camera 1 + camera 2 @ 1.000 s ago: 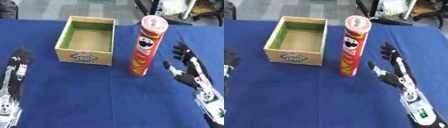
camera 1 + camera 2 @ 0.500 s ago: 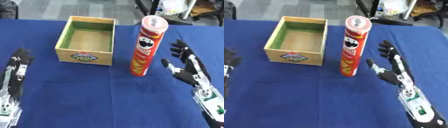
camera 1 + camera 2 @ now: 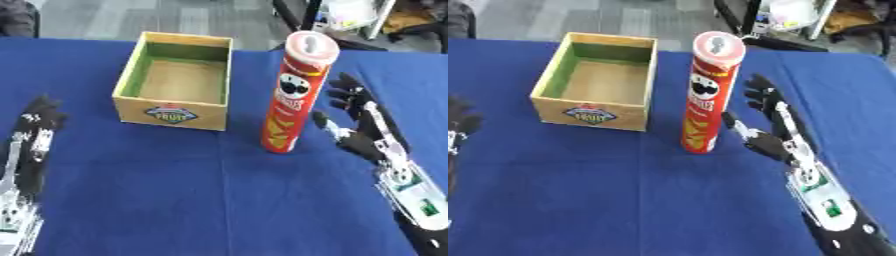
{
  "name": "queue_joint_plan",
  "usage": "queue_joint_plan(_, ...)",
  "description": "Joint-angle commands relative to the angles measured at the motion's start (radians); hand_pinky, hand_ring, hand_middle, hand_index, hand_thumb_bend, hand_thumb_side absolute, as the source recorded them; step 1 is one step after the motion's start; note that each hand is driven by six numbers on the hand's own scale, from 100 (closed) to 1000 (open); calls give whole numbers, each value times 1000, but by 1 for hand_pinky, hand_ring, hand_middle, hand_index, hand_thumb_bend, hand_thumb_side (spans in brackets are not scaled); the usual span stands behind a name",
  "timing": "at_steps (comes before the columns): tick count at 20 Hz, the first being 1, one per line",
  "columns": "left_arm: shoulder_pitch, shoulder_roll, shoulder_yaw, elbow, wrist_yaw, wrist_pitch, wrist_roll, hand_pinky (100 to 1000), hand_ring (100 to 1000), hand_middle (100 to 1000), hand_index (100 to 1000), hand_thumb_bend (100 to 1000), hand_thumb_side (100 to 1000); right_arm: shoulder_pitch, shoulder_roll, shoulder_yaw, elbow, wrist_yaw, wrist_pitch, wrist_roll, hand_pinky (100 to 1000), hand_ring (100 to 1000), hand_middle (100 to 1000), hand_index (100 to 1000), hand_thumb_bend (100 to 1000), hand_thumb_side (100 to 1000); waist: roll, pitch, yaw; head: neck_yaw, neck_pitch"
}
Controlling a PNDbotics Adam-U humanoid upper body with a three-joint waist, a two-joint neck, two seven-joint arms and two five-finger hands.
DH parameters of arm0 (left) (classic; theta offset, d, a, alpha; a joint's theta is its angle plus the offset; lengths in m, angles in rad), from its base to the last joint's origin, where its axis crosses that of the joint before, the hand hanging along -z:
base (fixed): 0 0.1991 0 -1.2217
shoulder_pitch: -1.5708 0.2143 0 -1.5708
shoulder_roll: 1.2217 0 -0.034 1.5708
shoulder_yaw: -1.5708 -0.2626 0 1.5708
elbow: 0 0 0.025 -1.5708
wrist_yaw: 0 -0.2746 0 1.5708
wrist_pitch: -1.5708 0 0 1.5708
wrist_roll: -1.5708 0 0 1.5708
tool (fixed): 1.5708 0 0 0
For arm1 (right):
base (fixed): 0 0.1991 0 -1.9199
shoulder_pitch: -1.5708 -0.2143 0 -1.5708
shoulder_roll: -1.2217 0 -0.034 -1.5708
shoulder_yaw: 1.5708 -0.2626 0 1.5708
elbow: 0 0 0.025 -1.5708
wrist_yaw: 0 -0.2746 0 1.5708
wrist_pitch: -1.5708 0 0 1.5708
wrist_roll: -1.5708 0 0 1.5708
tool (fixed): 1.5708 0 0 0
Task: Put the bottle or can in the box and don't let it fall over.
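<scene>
Left eye view: everything placed relative to the can.
Right hand: just right of the can, fingers straight and spread, thumb pointing at the can's lower half; small gap, not touching.
Right arm: runs from the hand down to the lower right corner, silver section with a green patch.
Can: tall red tube with a pale lid, upright on the table, outside the box.
Box: open wooden box with green inner walls and a fruit label on its front; just left of the can, apart from it; nothing visible inside.
Left hand: well left of the can, past the box, near the left edge; is raised above the table with straight fingers pointing away, holding nothing.
Table: blue cloth, under the can, box and both hands.
</scene>
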Motion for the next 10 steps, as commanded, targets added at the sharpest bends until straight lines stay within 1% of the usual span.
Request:
queue_joint_plan(1,-9,8,4,-17,2,-1,-3,878,804,826,950,459,749,-28,-16,1,11,-18,-7,-2,863,877,879,1000,480,402,5,-12,2,-3,-6)
queue_joint_plan(10,-11,6,4,-18,2,-1,-4,878,804,826,950,460,748,-61,2,2,57,-28,-21,-7,861,873,876,1000,480,401,9,-10,6,-7,-6)
